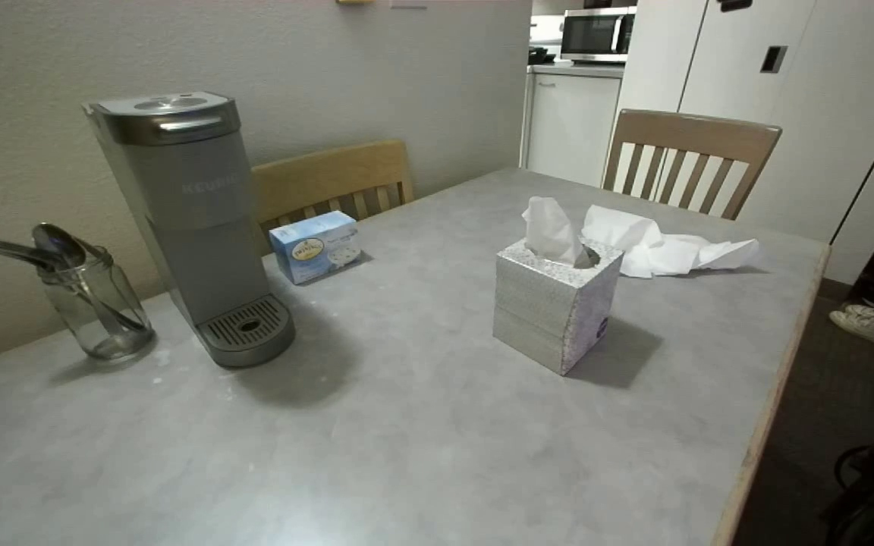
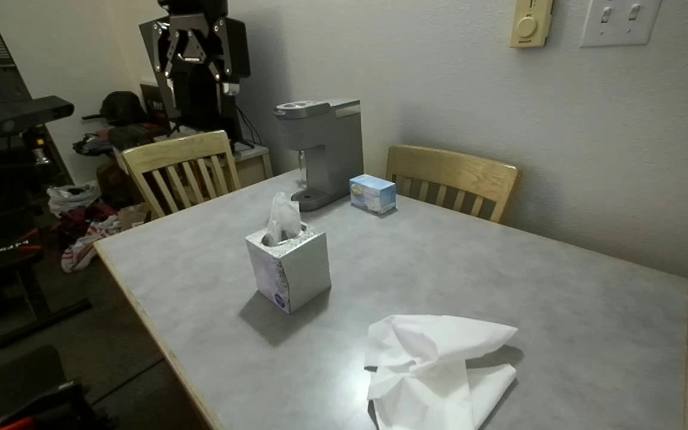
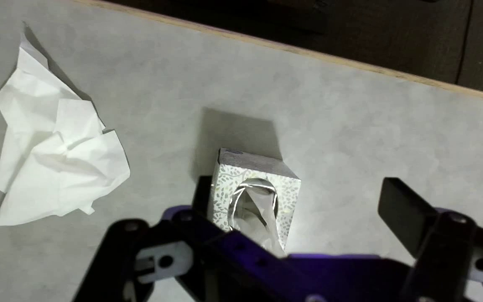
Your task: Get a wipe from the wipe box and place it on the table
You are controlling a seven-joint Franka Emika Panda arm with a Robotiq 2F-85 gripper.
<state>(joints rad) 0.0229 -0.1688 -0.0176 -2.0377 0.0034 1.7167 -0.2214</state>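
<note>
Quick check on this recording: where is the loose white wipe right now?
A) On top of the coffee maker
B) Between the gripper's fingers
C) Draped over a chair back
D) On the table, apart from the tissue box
D: in an exterior view the loose wipe lies on the table, with a bare stretch between it and the tissue box.

In an exterior view, a coffee maker (image 1: 202, 220) stands upright between a glass jar (image 1: 92, 322) of cutlery (image 1: 60, 244) at left and a blue box (image 1: 315, 249) at right. A wooden chair (image 1: 695, 133) and a microwave (image 1: 592, 34) occupy the far right; shoes (image 1: 873, 326) lie at right.
</note>
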